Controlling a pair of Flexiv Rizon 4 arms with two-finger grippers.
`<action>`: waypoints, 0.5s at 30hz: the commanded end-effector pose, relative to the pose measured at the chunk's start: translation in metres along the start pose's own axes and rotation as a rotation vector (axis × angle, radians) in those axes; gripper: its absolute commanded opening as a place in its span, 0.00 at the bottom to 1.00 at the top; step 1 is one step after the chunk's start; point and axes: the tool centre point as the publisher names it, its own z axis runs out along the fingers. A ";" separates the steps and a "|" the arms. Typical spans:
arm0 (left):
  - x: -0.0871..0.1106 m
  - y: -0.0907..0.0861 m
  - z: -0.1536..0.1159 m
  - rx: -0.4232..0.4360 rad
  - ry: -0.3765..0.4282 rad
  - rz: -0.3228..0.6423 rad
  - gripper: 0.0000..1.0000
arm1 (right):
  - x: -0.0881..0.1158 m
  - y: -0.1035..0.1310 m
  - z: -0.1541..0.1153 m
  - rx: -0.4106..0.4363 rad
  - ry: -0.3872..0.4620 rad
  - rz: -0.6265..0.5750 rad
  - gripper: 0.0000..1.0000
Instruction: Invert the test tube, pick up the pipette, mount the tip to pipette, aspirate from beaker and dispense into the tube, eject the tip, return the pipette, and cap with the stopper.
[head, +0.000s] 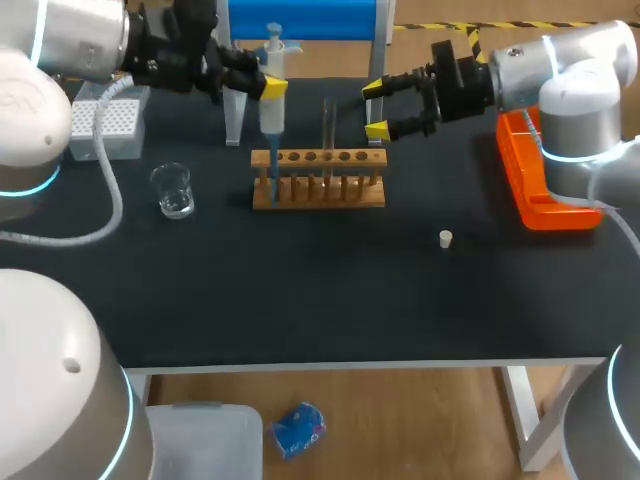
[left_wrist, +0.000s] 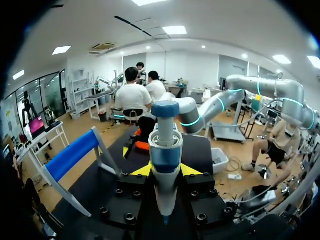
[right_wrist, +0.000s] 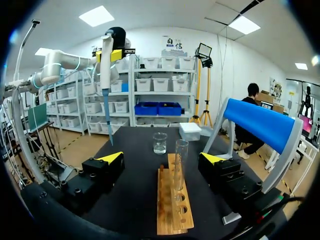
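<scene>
Pipette of white and blue plastic (head: 272, 100), slim and tapered, hangs pinched in the left fingers (left_wrist: 141, 171) over the holed wooden rack (head: 318, 190) at the middle of the counter (head: 300, 290). Right fingers (head: 378, 129) stand spread near the clear glass tube (head: 328, 125) upright in that rack; a small white stopper (head: 446, 238) lies toward the right edge.

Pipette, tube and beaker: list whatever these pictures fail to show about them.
Pipette: in the head view its thin end merges with the rack; contact unclear.
Tube: clear glass; liquid inside unreadable in any view.
Beaker: fill level too small to judge.
Left wrist view: the pipette fills the foreground; rack and tube do not show.
</scene>
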 end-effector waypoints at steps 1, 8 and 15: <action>-0.006 0.002 0.024 0.075 0.040 0.021 0.00 | 0.000 -0.001 0.000 0.000 -0.001 -0.001 1.00; -0.009 0.004 0.044 0.048 0.083 0.048 0.00 | 0.000 -0.001 0.000 0.000 -0.001 -0.001 1.00; -0.002 0.003 0.056 0.034 0.117 0.074 0.00 | 0.000 -0.001 0.000 0.000 -0.001 -0.001 1.00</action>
